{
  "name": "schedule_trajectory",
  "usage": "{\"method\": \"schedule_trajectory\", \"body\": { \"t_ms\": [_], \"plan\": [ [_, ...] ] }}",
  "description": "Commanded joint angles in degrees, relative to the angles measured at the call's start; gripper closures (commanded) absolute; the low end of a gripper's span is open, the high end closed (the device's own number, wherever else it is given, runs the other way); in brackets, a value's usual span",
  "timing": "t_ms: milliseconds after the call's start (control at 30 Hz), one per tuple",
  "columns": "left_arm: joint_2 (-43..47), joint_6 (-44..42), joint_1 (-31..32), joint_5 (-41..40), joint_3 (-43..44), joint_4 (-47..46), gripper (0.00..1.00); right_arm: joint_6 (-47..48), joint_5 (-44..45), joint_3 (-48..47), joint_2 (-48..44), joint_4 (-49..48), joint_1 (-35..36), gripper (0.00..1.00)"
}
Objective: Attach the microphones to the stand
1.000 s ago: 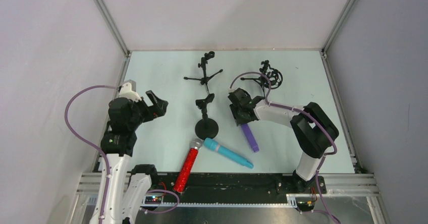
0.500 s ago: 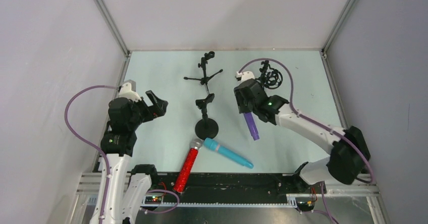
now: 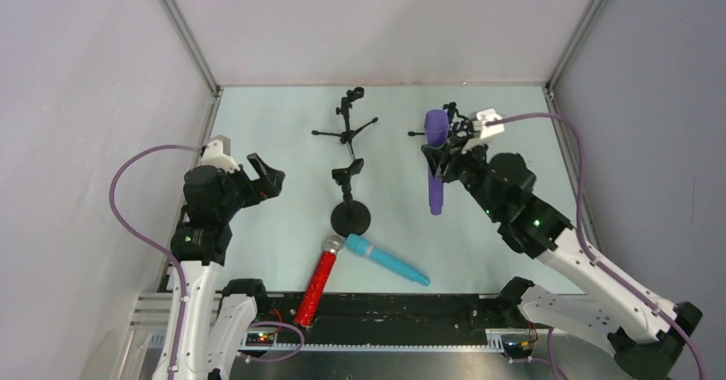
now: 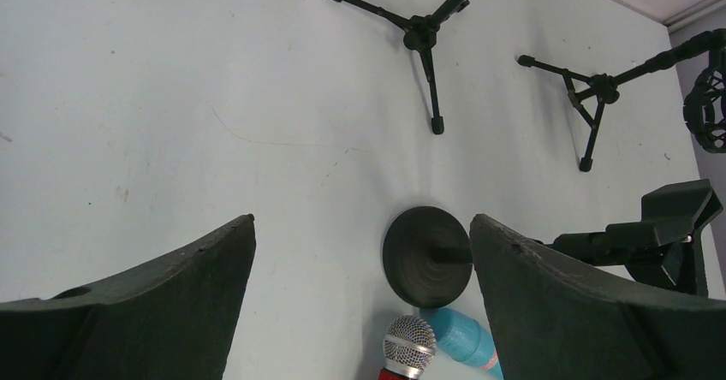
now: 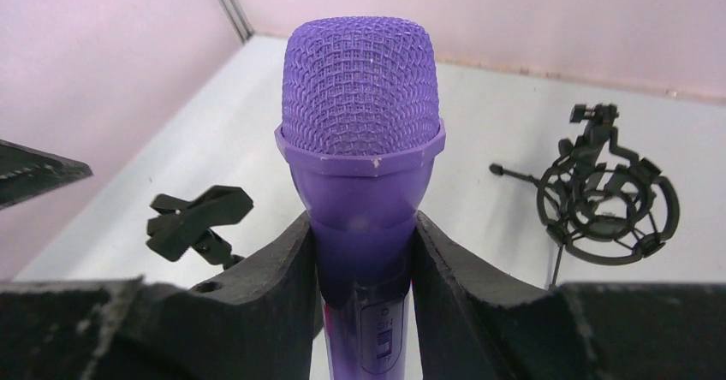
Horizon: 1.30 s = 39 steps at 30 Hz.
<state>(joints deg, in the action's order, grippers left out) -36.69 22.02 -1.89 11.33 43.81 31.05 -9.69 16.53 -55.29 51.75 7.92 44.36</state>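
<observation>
While no microphone sits in a holder yet, I list the table's (image 3: 282, 123) contents from left to right.

Left gripper (image 3: 267, 175): raised over the left side of the table, jaws spread wide, holding nothing.

Red microphone (image 3: 318, 284): lying flat at the near edge, its silver head touching or just beside the teal one's head. Unattached.

Teal microphone (image 3: 389, 261): lying flat, angled toward the near right, its head just in front of the round base. Unattached.

Round-base stand (image 3: 350, 217): upright at mid-table, its clip (image 3: 347, 171) vacant.

Tripod stand (image 3: 347, 127): behind the round-base one, its holder vacant.

Purple microphone (image 5: 360, 123): off the table, head uppermost, clamped around its body by the right gripper (image 3: 445, 153), whose fingers (image 5: 278, 286) press on both sides of the handle below the mesh head.

Shock-mount stand (image 5: 609, 198): far right rear, just beside the raised microphone, its ring vacant.

My tally: none of three attached. One is in hand and close to a holder, and I judge it to be on approach. Two wait on the table. Seating all three is the work left.
</observation>
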Motion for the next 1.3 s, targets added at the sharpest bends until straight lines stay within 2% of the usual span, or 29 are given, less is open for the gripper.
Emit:
{"method": "schedule_trajectory", "body": {
  "t_ms": [0, 233, 733, 967, 1167, 1267],
  "plan": [
    [0.7, 0.5, -0.6, 1.9, 0.0, -1.1, 0.02, 1.2, -0.5, 4.5, -6.4, -11.5, -0.5, 1.00],
    [0.9, 0.6, -0.6, 2.8, -0.2, -1.7, 0.02, 1.0, -0.3, 6.4, -9.9, -12.2, -1.5, 1.00],
    [-2.4, 0.6, -0.6, 5.8, 0.3, -5.4, 0.02, 0.3, -1.5, 6.4, -7.1, -11.4, -2.6, 1.00],
    [-5.3, 1.3, -0.2, 6.6, 4.6, -5.4, 0.02, -2.1, -1.7, 6.4, -6.2, -10.7, -4.2, 1.00],
    [-8.1, 1.3, 1.4, 4.1, 8.6, -5.4, 0.02, -3.9, -3.3, 6.4, -6.1, -9.4, -6.3, 1.00],
    [-9.1, 1.8, 4.8, 1.9, 10.5, -5.3, 0.02, -4.5, -4.3, 6.4, -5.8, -8.5, -7.5, 1.00]
  ]
}}
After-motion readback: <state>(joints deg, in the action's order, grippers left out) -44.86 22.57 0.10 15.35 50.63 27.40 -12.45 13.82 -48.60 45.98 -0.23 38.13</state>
